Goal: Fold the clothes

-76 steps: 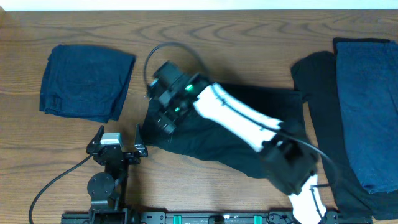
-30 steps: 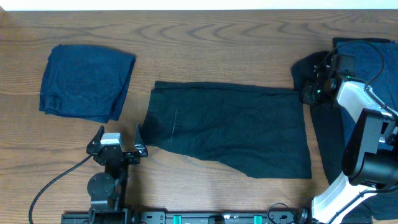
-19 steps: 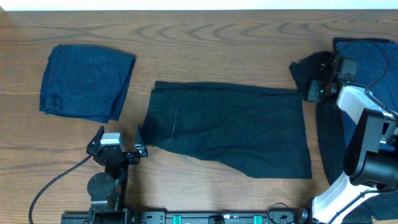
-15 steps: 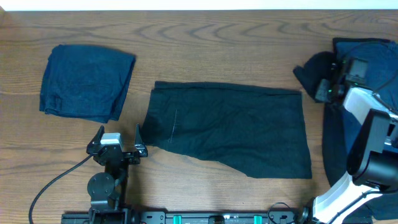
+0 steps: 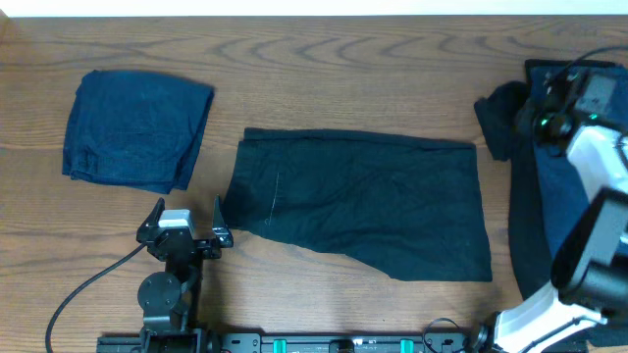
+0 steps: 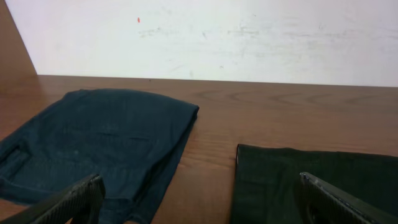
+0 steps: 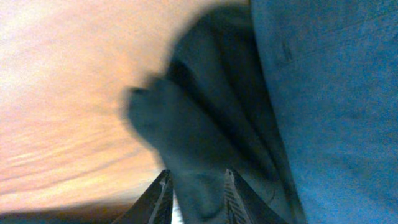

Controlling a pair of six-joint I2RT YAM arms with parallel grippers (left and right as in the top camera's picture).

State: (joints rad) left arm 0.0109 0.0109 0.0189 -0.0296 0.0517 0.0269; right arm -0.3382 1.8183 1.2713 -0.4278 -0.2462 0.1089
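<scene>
The clothes lie in three places. A folded navy garment rests at the left. A black garment is spread flat in the middle. At the right edge a blue garment lies on a crumpled black one. My right gripper is at this black one's left edge. Its fingers stand a little apart with a fold of the black cloth between them and a pale gap beside the left finger. My left gripper is wide open near the front, holding nothing.
The wooden table reaches back to a white wall. The left arm's cable loops over the front left of the table. The arm mounts run along the front edge.
My right arm left the middle black garment and went to the right pile. In the last second it drew right and back, the black edge followed, and its jaws parted. The left arm is still.
</scene>
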